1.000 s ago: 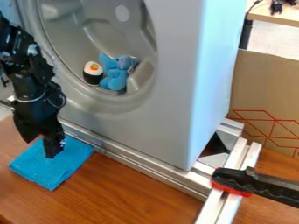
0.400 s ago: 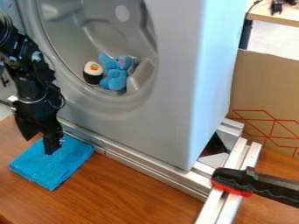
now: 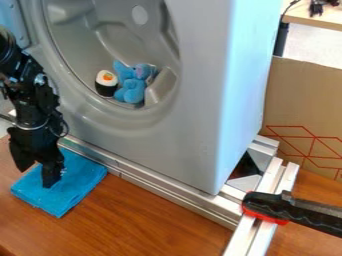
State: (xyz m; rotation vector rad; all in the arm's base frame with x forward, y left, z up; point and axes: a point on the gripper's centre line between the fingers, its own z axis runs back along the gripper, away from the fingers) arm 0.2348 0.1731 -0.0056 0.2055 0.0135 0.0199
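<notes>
Now, one blue cloth point(image 3: 63, 196) lies on the table point(image 3: 150, 220), the one gripper point(image 3: 36, 176) right at it, fingers apart; two toys, sushi point(image 3: 106, 84) and elephant point(image 3: 133, 91), sit in the grey recess point(image 3: 77, 37). Since the last frame, it's shifted left and lower; cloth unmoved.
</notes>
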